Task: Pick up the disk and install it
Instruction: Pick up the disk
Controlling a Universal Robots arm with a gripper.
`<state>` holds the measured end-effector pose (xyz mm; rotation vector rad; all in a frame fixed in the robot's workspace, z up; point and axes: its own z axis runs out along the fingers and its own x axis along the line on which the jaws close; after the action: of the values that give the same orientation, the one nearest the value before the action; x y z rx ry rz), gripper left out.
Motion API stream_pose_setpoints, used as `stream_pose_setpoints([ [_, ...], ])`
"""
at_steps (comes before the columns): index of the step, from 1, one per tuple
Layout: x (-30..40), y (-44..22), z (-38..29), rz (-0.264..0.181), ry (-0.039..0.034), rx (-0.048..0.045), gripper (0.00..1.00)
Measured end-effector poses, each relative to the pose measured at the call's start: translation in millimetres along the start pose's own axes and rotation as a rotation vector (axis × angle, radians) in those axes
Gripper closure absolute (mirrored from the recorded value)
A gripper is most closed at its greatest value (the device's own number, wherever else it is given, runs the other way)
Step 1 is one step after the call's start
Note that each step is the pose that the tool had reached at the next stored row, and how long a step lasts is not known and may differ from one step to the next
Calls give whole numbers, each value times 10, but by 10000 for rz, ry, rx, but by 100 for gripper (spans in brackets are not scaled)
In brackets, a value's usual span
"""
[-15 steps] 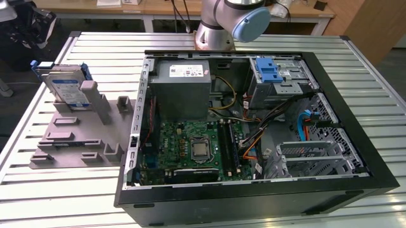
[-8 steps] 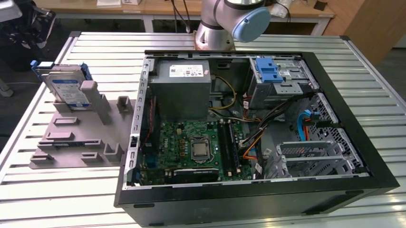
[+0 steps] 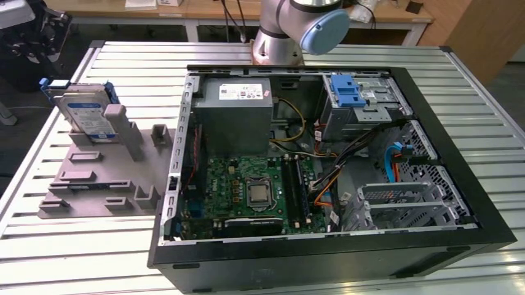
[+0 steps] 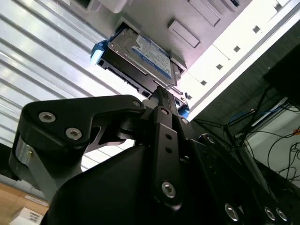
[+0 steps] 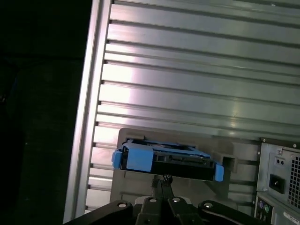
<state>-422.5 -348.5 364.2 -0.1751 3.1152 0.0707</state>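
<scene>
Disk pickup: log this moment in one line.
disk: upright in grey holder, beside computer case | gripper: shut, close to disk's edge | status: not picked up

Even overhead light is recorded in the exterior view: the slatted table point(image 3: 74, 258) is bright, the computer case point(image 3: 328, 261) interior shaded. Strong glare is noted on the slats in both wrist views, whitest beside the disk point(image 4: 150, 54). Deep darkness is observed beyond the table edge in the first wrist view.
</scene>
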Motion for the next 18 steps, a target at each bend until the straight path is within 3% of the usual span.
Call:
stream_pose_setpoints([
  [18, 0, 0, -1, -1608, 72, -37, 89],
])
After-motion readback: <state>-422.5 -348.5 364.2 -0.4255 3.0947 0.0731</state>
